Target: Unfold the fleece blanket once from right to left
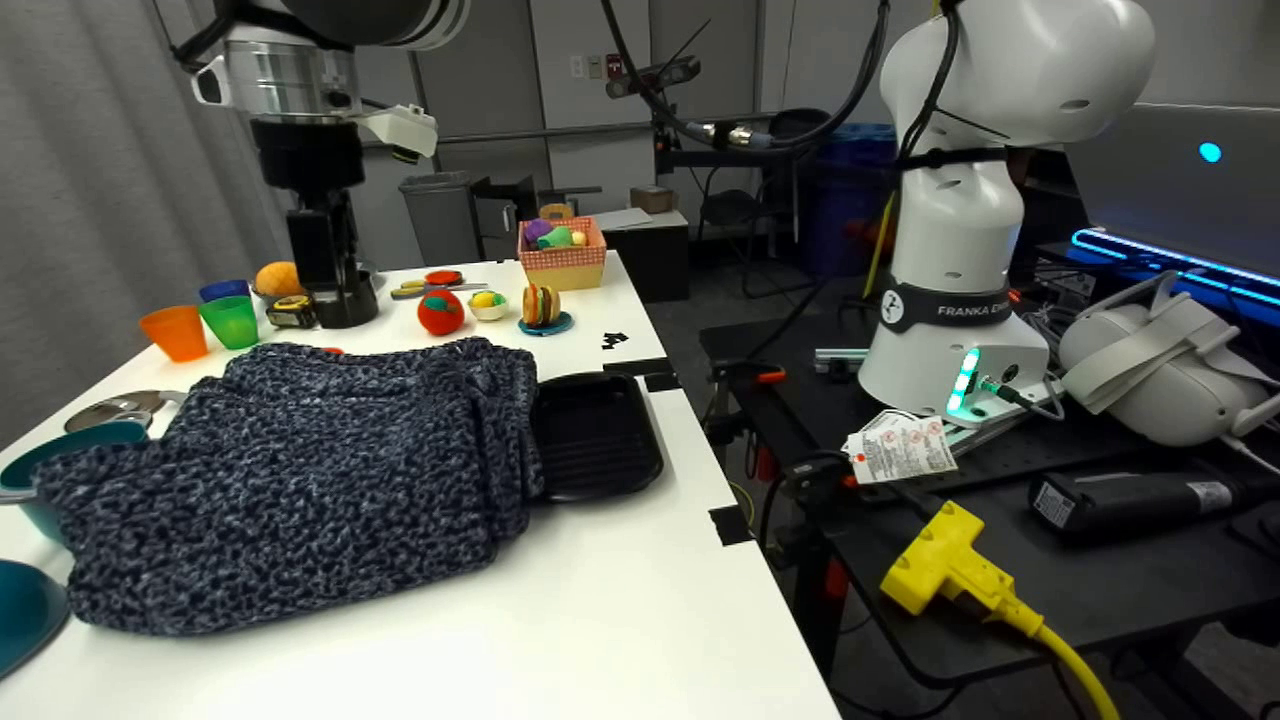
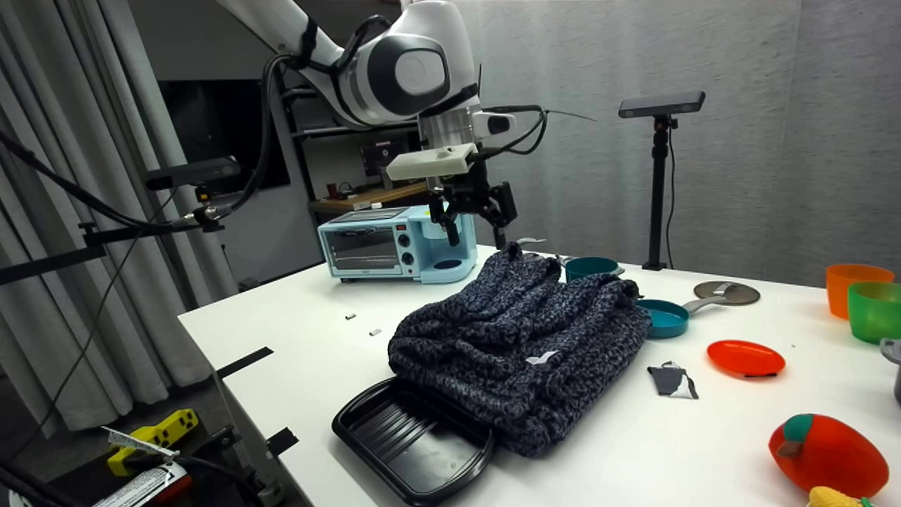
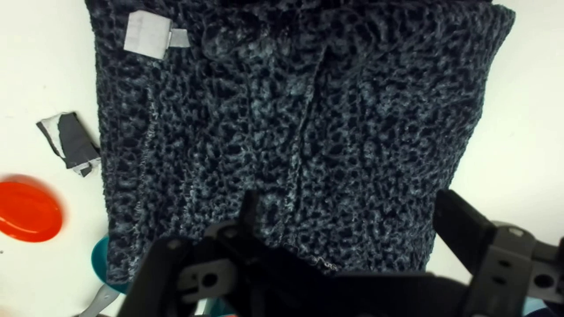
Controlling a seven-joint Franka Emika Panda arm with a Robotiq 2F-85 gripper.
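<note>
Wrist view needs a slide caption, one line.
Open gripper above a creased, dark speckled blanket with a white tag, a red plate at frame left.

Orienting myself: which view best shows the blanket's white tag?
Wrist view: the white tag on the fleece blanket appears large and unobstructed. In an exterior view the tag looks small and foreshortened; elsewhere it's unseen.

Black tray (image 2: pixel 422 454) we see partly hidden by the fleece blanket (image 2: pixel 517 338), red dish (image 3: pixel 28 213) blurred, edge-cropped in our wrist view
</note>
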